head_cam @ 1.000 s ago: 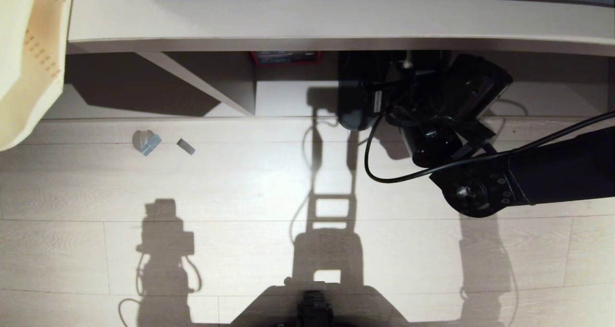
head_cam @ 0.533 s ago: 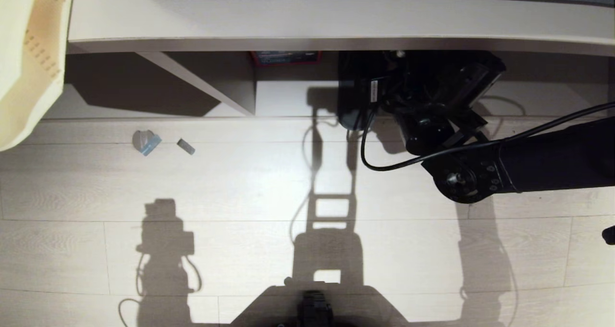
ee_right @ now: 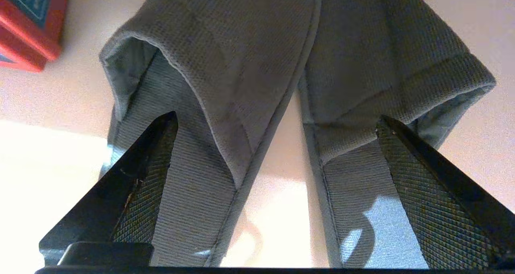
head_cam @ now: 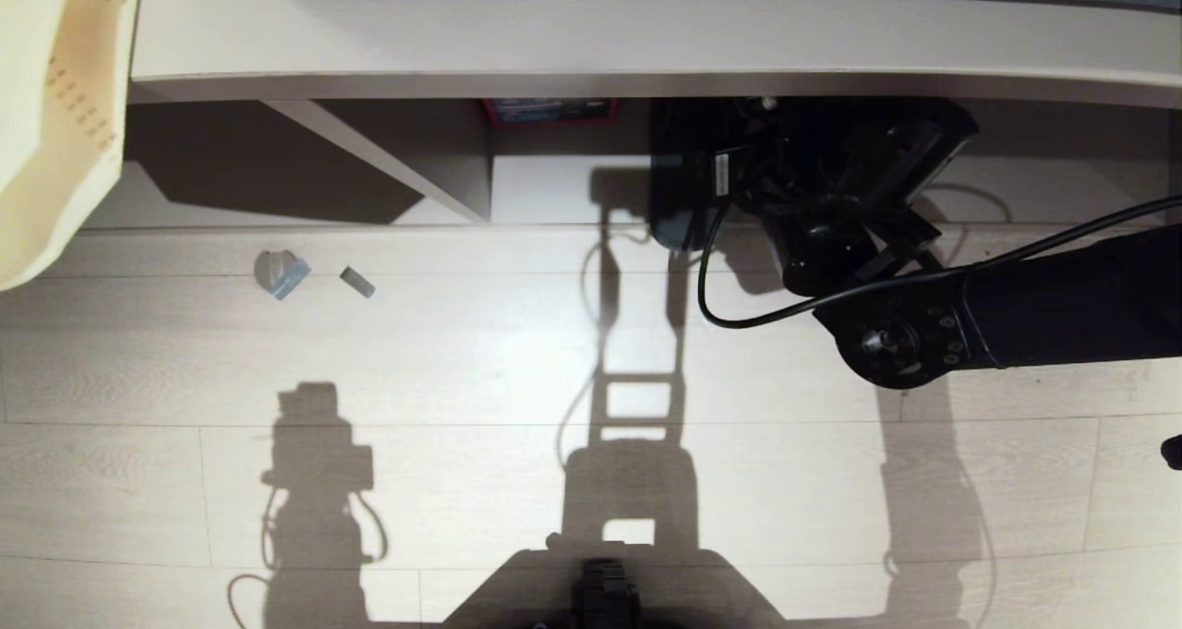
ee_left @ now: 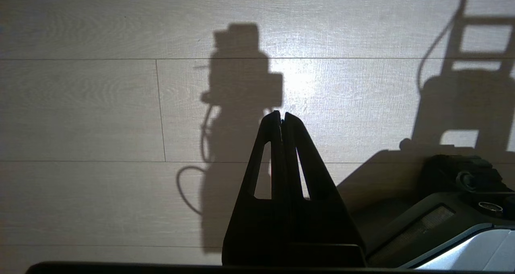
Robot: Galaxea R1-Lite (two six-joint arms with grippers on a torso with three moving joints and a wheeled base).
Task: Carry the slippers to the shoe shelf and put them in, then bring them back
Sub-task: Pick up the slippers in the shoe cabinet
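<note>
Inside shoe shelf (head_cam: 554, 190): slippers (ee_right: 257, 64), red box (ee_right: 28, 24) beside.

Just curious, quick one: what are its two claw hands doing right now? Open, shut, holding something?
Left gripper: shut, empty, hanging over the floor.
Right gripper: open wide, one finger over each of the slippers in the shoe shelf, gripping nothing.

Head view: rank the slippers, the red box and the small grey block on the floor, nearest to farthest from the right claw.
1. slippers, in the shoe shelf beside the right claw.
2. red box, at the shelf's back, leftward.
3. grey block, on the floor, far left.
</note>
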